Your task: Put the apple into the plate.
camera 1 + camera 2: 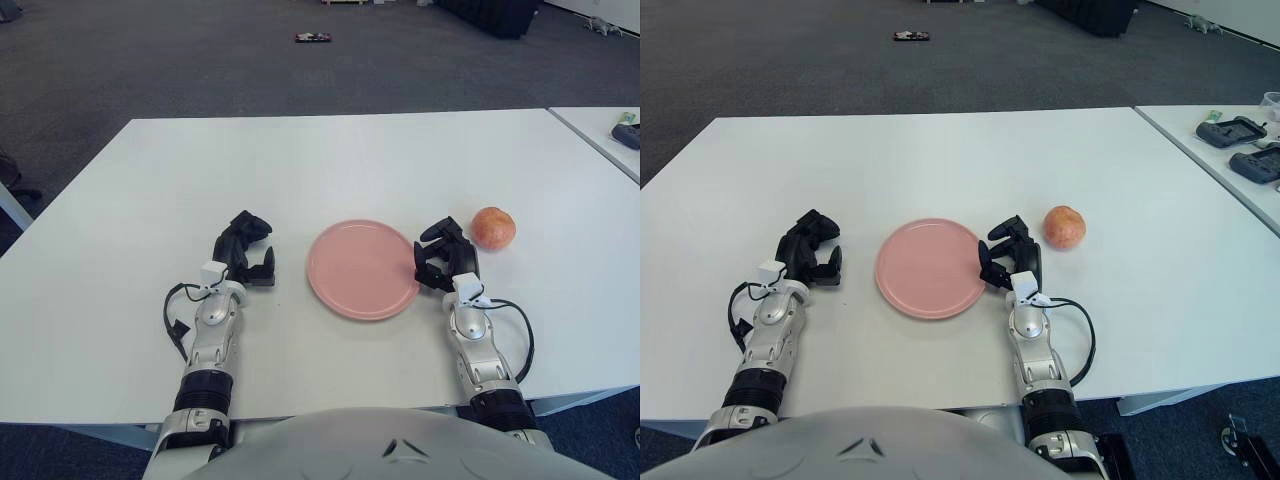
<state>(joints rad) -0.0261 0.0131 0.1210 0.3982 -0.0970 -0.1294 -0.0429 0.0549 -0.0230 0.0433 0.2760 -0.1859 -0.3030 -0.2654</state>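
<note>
Apple (493,228) upright, round, beside right hand (444,258)

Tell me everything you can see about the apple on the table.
The apple is round and reddish-pink with paler yellowish patches, and looks whole and smooth-skinned. It sits on the white table, to the right of the pink plate and outside it. The right robot hand shows between plate and apple, close to the fruit but not gripping it. Nothing else touches the apple; its stem is too small to make out.
</note>
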